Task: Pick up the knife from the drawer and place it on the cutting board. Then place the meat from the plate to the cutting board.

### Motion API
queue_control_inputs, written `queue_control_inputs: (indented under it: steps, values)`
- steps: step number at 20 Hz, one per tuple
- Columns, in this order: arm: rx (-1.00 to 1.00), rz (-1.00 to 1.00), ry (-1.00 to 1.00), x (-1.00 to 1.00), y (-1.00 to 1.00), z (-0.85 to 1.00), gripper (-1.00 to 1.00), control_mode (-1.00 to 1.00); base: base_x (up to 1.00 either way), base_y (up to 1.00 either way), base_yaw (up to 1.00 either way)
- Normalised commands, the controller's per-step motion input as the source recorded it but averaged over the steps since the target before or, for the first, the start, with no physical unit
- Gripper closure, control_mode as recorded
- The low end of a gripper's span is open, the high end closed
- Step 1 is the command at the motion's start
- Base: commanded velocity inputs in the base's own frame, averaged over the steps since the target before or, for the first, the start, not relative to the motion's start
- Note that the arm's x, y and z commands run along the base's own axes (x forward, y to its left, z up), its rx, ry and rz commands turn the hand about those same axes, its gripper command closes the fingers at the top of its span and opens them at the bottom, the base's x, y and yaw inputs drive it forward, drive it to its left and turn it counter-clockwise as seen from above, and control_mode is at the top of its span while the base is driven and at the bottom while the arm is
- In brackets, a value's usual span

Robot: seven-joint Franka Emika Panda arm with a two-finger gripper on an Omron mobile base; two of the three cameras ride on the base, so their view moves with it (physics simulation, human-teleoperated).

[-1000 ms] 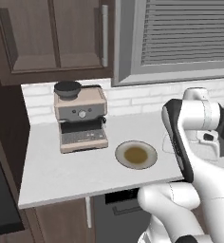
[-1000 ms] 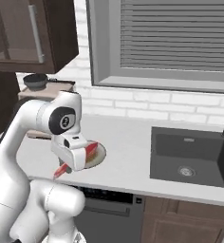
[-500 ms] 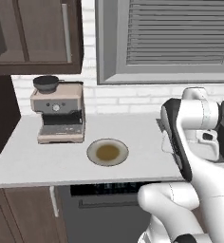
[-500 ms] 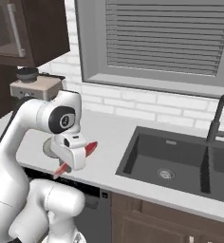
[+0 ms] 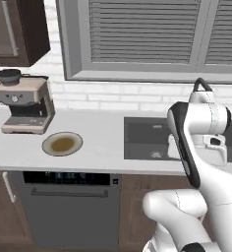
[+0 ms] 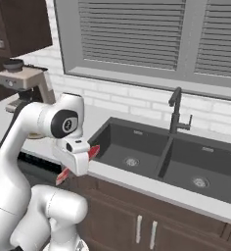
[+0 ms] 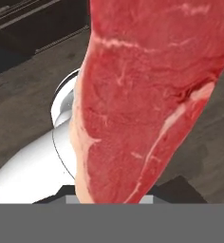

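My gripper [image 6: 77, 163] pinches the meat [image 7: 147, 95] in the air. It looks soft, floppy and slippery, so I hold its thick middle.

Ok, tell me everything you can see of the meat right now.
The meat is a red-pink raw slab marbled with pale fat lines and a paler fatty edge, tapering to a wedge. It hangs in the air in the gripper, clear of the tan plate on the counter. In the right base view its red ends stick out either side of the hand, tilted, in front of the cabinets beside the sink.
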Motion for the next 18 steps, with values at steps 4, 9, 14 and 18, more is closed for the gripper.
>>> queue_control_inputs:
  steps: [4,9,14,18]
  values:
    - [0.00,0.00,0.00,0.00,0.00,0.00,1.00,1.00,-0.20,-1.00,0.11]
    - [0.00,0.00,0.00,0.00,0.00,0.00,1.00,1.00,0.00,-0.99,0.01]
    - [0.00,0.00,0.00,0.00,0.00,0.00,1.00,1.00,0.00,-0.96,0.00]
    - [0.00,0.00,0.00,0.00,0.00,0.00,1.00,1.00,0.00,-0.91,0.00]
